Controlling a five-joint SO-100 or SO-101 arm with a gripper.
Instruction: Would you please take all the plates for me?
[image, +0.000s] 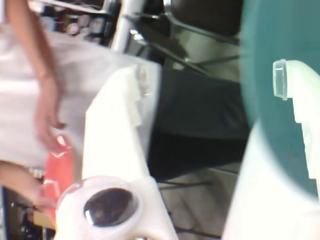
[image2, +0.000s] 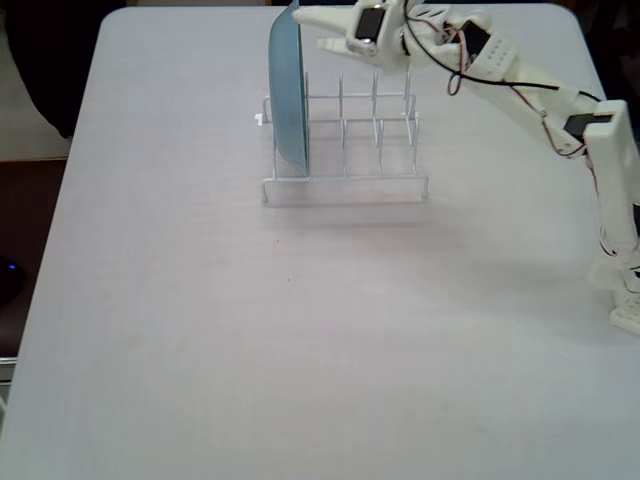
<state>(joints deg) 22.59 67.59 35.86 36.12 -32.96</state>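
A round light blue plastic plate stands on edge in the end slot of the white wire rack. The white end effector, at its top rim, is not clenched on it yet. The rack's other slots are empty; only this plate seems left to remove.

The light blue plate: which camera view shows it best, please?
The fixed view shows it best: the light blue plate stands on edge at the left end of the white wire rack. The wrist view shows only a blurred teal part of it, behind the gripper.
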